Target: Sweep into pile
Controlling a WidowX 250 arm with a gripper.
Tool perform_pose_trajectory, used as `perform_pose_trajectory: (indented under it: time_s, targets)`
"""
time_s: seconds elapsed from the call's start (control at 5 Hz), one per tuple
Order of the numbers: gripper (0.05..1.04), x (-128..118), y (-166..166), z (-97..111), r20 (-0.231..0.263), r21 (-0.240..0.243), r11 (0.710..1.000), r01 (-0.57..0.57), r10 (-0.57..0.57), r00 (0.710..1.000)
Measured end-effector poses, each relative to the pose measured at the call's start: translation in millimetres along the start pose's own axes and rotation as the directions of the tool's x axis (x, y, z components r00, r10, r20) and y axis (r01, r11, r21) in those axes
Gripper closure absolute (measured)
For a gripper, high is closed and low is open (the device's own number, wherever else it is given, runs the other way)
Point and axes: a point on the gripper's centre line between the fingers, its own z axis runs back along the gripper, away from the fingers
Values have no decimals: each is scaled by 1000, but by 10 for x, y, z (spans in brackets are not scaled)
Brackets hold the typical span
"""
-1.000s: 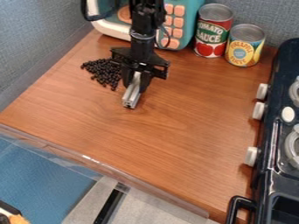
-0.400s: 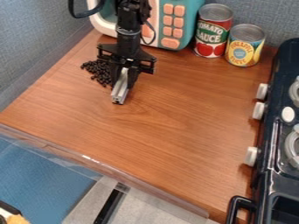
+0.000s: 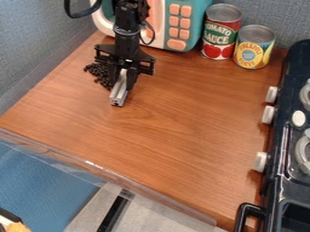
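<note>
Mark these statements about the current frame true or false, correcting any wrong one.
1. The pincer grips a grey metal bar. True.
2. The black beads lie between the pincer and the stove. False: they lie beside the pincer, on the side away from the stove.
3. The taller can stands between the toy microwave and the shorter can. True.
4. The shorter can lies on its side. False: it stands upright.
</note>
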Motion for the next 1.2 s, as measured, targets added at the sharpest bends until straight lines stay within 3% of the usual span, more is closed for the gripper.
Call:
perform_pose_trajectory:
  time_s: [0.4, 0.8, 1.0, 1.2]
  targets:
    - [706, -1, -31, -4, 3, -8, 1000, 1, -1, 1000]
    - [706, -10, -215, 135, 30, -29, 999, 43, -42, 999]
    - [706, -17, -205, 129, 25, -22, 999, 44, -44, 999]
    - [706, -44, -198, -8, -5, -18, 999, 39, -39, 999]
